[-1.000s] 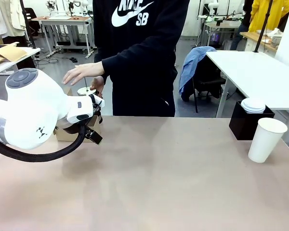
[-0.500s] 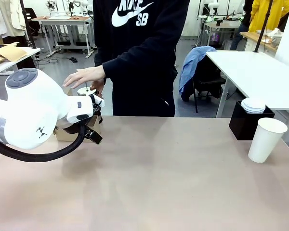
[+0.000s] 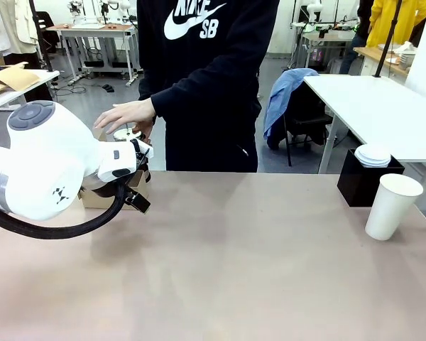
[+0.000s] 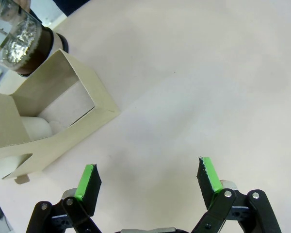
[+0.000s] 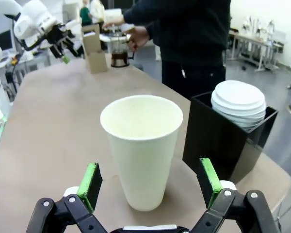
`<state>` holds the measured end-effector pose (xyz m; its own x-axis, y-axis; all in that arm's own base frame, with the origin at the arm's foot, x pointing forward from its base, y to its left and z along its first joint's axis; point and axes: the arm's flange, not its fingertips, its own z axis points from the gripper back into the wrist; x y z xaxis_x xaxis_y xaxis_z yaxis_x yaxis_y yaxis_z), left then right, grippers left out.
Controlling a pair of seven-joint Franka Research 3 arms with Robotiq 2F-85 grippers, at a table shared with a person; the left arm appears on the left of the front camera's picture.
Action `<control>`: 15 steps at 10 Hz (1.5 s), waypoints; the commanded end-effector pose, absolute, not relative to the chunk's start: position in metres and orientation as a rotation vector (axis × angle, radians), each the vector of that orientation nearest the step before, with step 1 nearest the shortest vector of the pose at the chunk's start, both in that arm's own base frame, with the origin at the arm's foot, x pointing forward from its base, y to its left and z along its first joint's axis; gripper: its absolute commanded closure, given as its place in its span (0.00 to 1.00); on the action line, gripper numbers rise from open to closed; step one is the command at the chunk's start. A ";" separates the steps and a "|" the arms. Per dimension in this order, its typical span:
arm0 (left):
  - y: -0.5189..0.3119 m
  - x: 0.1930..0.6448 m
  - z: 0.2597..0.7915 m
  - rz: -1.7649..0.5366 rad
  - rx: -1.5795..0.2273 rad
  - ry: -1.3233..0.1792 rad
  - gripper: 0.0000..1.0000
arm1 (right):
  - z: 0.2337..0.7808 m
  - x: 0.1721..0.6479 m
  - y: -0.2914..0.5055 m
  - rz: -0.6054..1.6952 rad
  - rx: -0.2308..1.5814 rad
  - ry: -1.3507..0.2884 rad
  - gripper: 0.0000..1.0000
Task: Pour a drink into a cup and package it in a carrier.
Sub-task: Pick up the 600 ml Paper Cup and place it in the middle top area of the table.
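The left wrist view has the left hand (image 4: 149, 175) wide open, empty, above the desk (image 4: 208, 73) with carrier (image 4: 63, 80) at left and drink jug (image 4: 15, 40) upper left; the right wrist view has the right hand (image 5: 149, 178), likewise open and empty, facing the centred cup (image 5: 144, 141).

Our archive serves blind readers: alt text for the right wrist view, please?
An empty, lidless white cup stands on the table ahead of the open right hand. A black box of white lids sits beside it; farther off, a person holds a jug by the carrier.
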<state>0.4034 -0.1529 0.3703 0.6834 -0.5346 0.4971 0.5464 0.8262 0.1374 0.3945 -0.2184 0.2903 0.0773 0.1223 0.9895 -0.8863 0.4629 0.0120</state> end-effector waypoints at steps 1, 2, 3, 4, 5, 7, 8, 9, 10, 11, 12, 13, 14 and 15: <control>-0.152 0.404 0.370 -0.605 -0.024 -0.550 0.00 | 0.276 0.415 -0.232 0.908 0.804 -1.320 0.00; -0.152 0.404 0.370 -0.605 -0.024 -0.550 0.00 | 0.266 0.418 -0.232 0.915 0.833 -1.302 0.00; -0.152 0.404 0.370 -0.605 -0.024 -0.550 0.00 | 0.262 0.424 -0.227 0.935 0.871 -1.284 0.00; -0.152 0.404 0.370 -0.605 -0.024 -0.550 0.00 | 0.262 0.429 -0.222 0.916 0.930 -1.165 0.00; -0.152 0.404 0.370 -0.605 -0.024 -0.550 0.00 | 0.259 0.418 -0.222 0.899 0.849 -1.271 0.00; -0.152 0.404 0.370 -0.605 -0.024 -0.550 0.00 | 0.259 0.418 -0.222 0.899 0.849 -1.271 0.00; -0.152 0.404 0.370 -0.605 -0.024 -0.550 0.00 | 0.255 0.423 -0.222 0.906 0.873 -1.241 0.00; -0.152 0.404 0.370 -0.605 -0.024 -0.550 0.00 | 0.251 0.425 -0.220 0.910 0.912 -1.266 0.00; -0.152 0.404 0.370 -0.605 -0.024 -0.550 0.00 | 0.248 0.425 -0.220 0.908 0.945 -1.288 0.00; -0.152 0.404 0.370 -0.605 -0.024 -0.550 0.00 | 0.246 0.425 -0.221 0.903 0.967 -1.301 0.00; -0.152 0.404 0.370 -0.605 -0.024 -0.550 0.00 | 0.244 0.425 -0.218 0.899 1.000 -1.314 0.00; -0.152 0.404 0.370 -0.605 -0.024 -0.550 0.00 | 0.244 0.425 -0.217 0.889 1.006 -1.323 0.00; -0.152 0.404 0.370 -0.605 -0.024 -0.550 0.00 | 0.244 0.424 -0.215 0.892 1.043 -1.328 0.00; -0.152 0.404 0.370 -0.605 -0.024 -0.550 0.00 | 0.242 0.424 -0.213 0.892 1.039 -1.345 0.00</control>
<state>0.4034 -0.1530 0.3703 0.6833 -0.5348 0.4971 0.5465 0.8261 0.1376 0.4196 -0.2094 0.2430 0.0896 -0.0497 0.9947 -0.9417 0.3208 0.1009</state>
